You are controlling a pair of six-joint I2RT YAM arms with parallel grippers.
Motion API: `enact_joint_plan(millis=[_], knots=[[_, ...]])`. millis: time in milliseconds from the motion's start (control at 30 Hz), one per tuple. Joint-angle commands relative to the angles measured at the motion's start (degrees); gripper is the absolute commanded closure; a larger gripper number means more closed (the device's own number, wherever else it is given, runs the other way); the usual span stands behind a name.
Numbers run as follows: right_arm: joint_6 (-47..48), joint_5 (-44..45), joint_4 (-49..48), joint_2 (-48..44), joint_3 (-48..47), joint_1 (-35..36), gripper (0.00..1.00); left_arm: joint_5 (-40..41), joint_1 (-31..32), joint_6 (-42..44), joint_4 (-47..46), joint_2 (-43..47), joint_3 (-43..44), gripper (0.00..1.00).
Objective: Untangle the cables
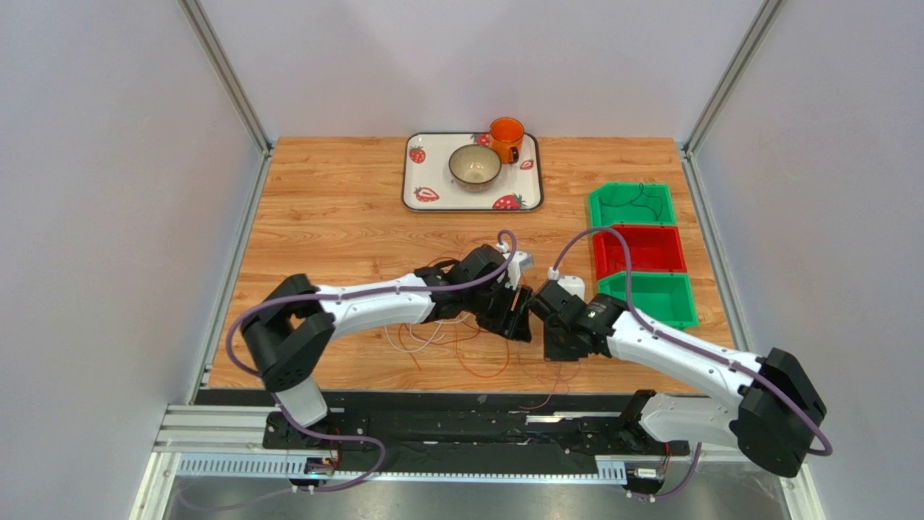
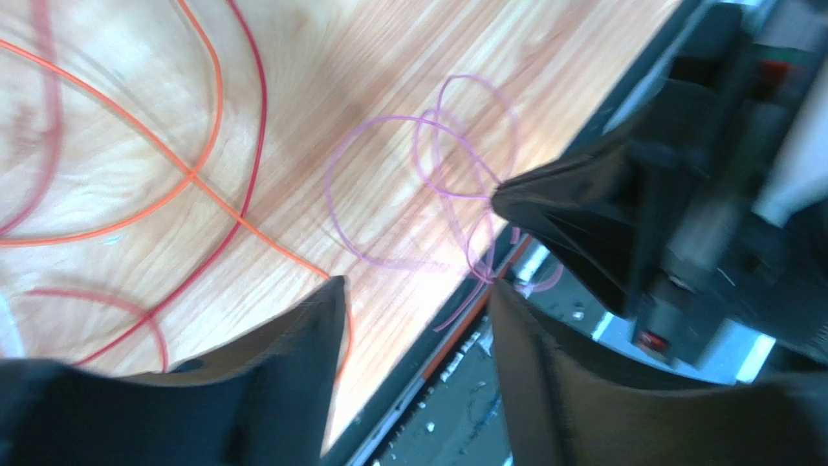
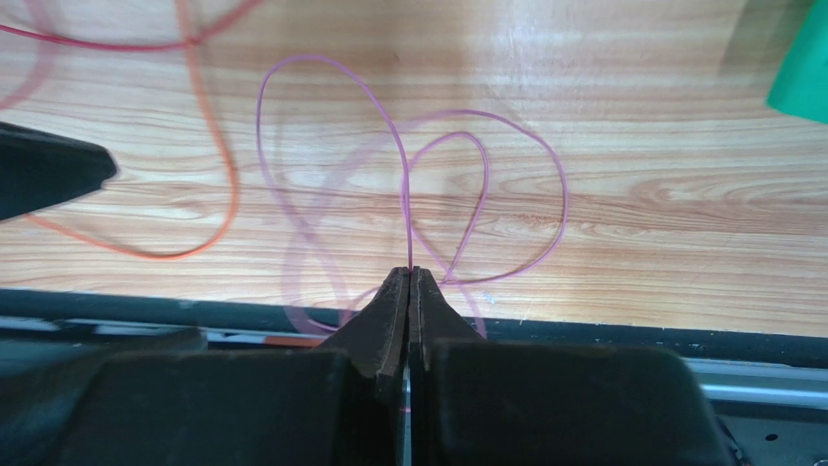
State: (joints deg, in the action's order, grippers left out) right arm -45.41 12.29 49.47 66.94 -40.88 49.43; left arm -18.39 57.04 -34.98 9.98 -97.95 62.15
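The cables [image 1: 456, 352] lie in loose loops on the wooden table near its front edge, under both wrists. My right gripper [image 3: 409, 271] is shut on a thin pink cable [image 3: 407, 214], which rises from the fingertips into overlapping loops. My left gripper [image 2: 416, 286] is open with nothing between its fingers, hovering over the table. An orange cable [image 2: 146, 144] and a red cable [image 2: 262, 126] cross to its left. The pink cable [image 2: 389, 118] loops ahead of it, running to the right gripper's tip [image 2: 498, 194].
A strawberry tray [image 1: 412, 195] at the back holds a bowl [image 1: 475, 166] and an orange mug [image 1: 505, 138]. Two green bins [image 1: 632, 204] [image 1: 651, 298] and a red bin [image 1: 640, 250] stand at the right. A black rail [image 1: 477, 417] runs along the front edge.
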Motion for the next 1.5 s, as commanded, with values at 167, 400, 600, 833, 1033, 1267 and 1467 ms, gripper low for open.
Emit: enact_joint_plan(millis=[167, 400, 600, 833, 1033, 1267, 1467], knots=[[-0.2, 6.5, 9.1, -6.1, -10.1, 0.1, 1.0, 9.8, 0.6, 5.2, 14.3, 16.8, 4.7, 0.25], [-0.9, 6.9, 10.4, -7.3, -9.2, 0.1, 1.0, 15.0, 0.5, 6.7, 23.7, 25.9, 5.8, 0.22], [-1.4, 2.6, 5.2, -4.6, -4.4, 0.1, 1.0, 18.3, 0.6, 7.8, 30.3, 33.2, 4.7, 0.22], [-2.1, 0.8, -0.2, 0.9, 1.1, 0.1, 0.89, 19.8, 0.5, 6.3, 32.2, 37.2, -1.3, 0.25], [-1.9, 1.0, 0.3, 0.7, 1.7, 0.1, 0.58, 20.0, 0.5, 5.3, 32.9, 42.9, -6.2, 0.25], [-3.0, -0.3, -0.1, 0.0, 2.7, 0.6, 0.5, 21.5, 0.5, 5.5, 37.9, 48.1, -5.1, 0.25], [-10.4, 4.5, 7.3, -10.3, 4.4, 1.5, 0.52, 22.7, 0.5, 5.8, 39.1, 50.0, -6.2, 0.26]])
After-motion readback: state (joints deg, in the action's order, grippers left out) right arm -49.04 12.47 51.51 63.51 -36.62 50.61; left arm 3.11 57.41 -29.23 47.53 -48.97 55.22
